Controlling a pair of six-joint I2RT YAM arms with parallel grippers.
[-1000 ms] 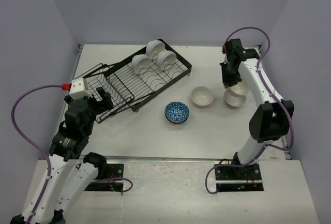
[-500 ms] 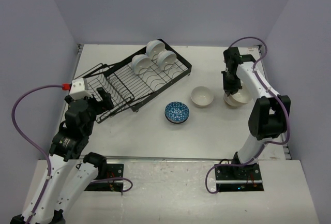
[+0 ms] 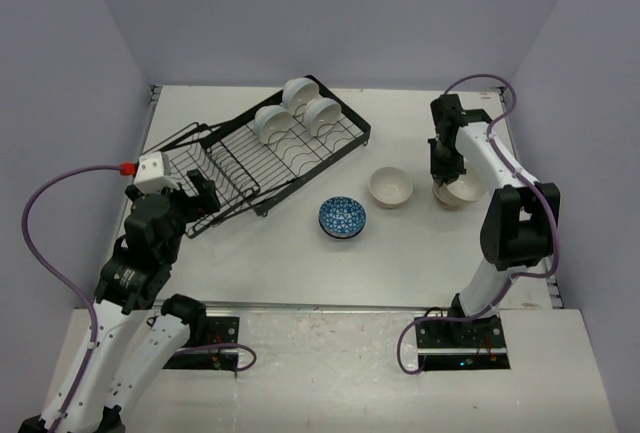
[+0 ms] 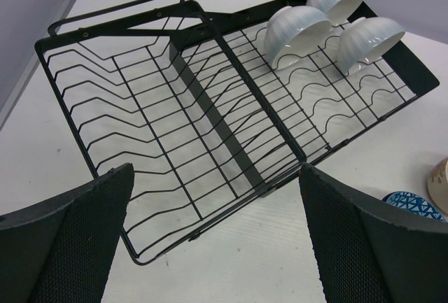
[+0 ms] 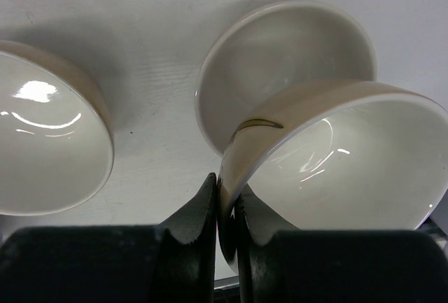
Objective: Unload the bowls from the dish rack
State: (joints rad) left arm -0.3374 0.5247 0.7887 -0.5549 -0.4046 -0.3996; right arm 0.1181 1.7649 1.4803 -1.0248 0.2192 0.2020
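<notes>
The right claw (image 5: pixel 225 198) is pinching the rim of a tan bowl (image 5: pixel 336 156) between fingers pressed together on the wall. The bowl hangs tilted just beyond the fingertips and partly over a second bowl (image 5: pixel 280 58) that sits upright on the bench (image 3: pixel 300 263) below the claw. Whether the two bowls touch cannot be told. Another beige bowl (image 5: pixel 42 135) stands off to the claw's left in its wrist view, apart from the pair, and a blue-patterned bowl (image 3: pixel 342 217) lies further out on that side. The step in hand looks like setting this bowl down, probably nested into the one beneath. The next move would call for levelling it, lowering it until it seats, and then spreading the fingers without dragging the rim. The left claw (image 4: pixel 217 236) is spread wide and holds nothing. The dish rack (image 4: pixel 222 122) lies ahead of it, with three white bowls (image 4: pixel 297 26) at the rack's far end, well beyond its fingertips and yet to be unloaded.
</notes>
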